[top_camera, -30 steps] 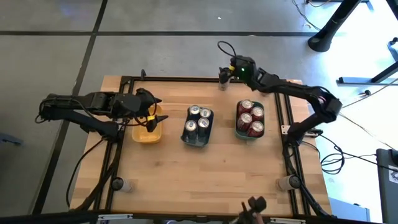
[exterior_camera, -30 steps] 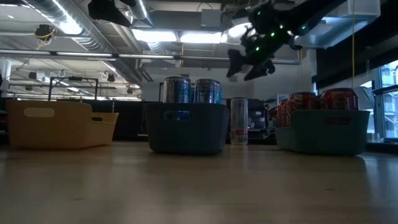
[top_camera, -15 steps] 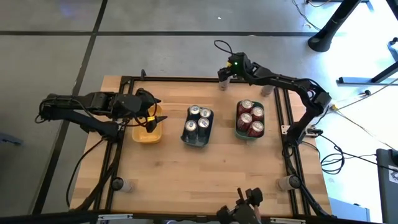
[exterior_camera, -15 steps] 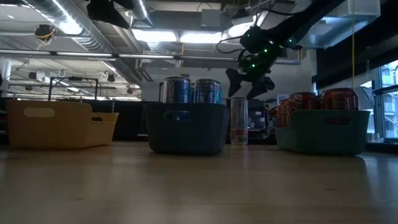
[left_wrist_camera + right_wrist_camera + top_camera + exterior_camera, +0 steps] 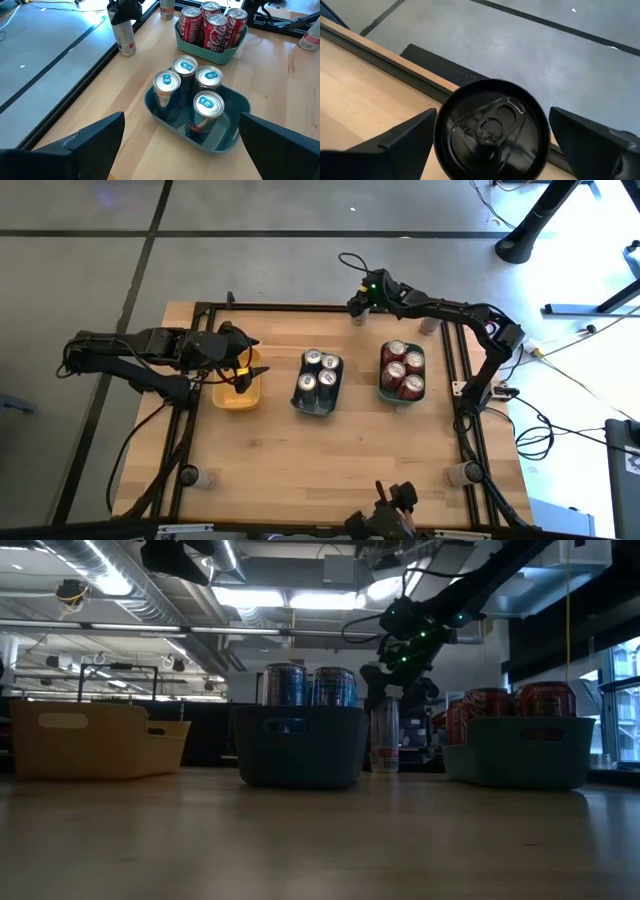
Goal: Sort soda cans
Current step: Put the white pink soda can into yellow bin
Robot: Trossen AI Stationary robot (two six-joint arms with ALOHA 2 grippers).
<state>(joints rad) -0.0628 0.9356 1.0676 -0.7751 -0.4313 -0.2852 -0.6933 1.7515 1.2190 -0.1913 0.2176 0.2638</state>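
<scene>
A lone silver can stands upright at the table's far edge; in the right wrist view its dark top sits between my fingers. My right gripper is open above it, one finger on each side of the rim, and no touch shows. Four silver-blue cans stand in the grey-blue tray. Red cans fill the teal tray. My left gripper waits open over the yellow tray.
A black frame rail runs along the far edge right behind the lone can. Another can stands near the far right corner. Small cylinders stand at the near corners. Bare wood lies in front of the trays.
My right gripper has come down at the far edge to the lone silver can, so that its fingers now stand around the can's top. Cans and trays have stayed put.
</scene>
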